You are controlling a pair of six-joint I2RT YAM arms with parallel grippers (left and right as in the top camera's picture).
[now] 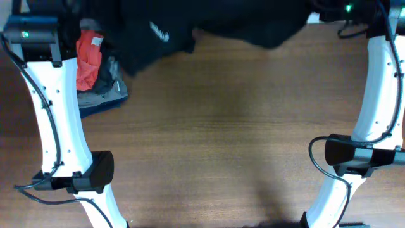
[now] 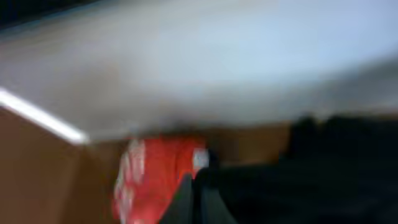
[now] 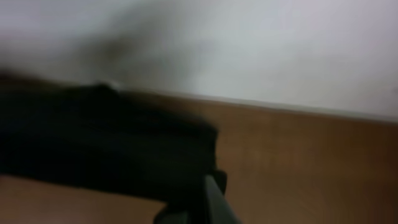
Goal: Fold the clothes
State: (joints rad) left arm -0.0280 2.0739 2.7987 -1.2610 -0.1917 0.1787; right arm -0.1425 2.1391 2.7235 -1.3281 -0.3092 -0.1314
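Black, bunched and unfolded, one dark garment point(image 1: 215, 25) is held up between the two grippers above the far edge of the wooden table point(image 1: 221, 145), with a small white logo point(image 1: 159, 31) showing near its left end. Left of it sits a heap: one red garment point(image 1: 88, 57) lying on top of several black, grey and dark blue pieces point(image 1: 111, 92), all rumpled. That makes more than three pieces of clothing in all, as far as the overhead view lets me count. Two white arms reach up the table's sides, one left arm point(image 1: 60, 126) and one right arm point(image 1: 380, 95). In the heavily blurred left wrist view, the left gripper point(image 2: 194, 196) sits low in frame between the red garment and the dark garment; its claw is together. The right gripper point(image 3: 205, 199) shows against the dark garment's edge in an equally smeared view, and its claw is together too
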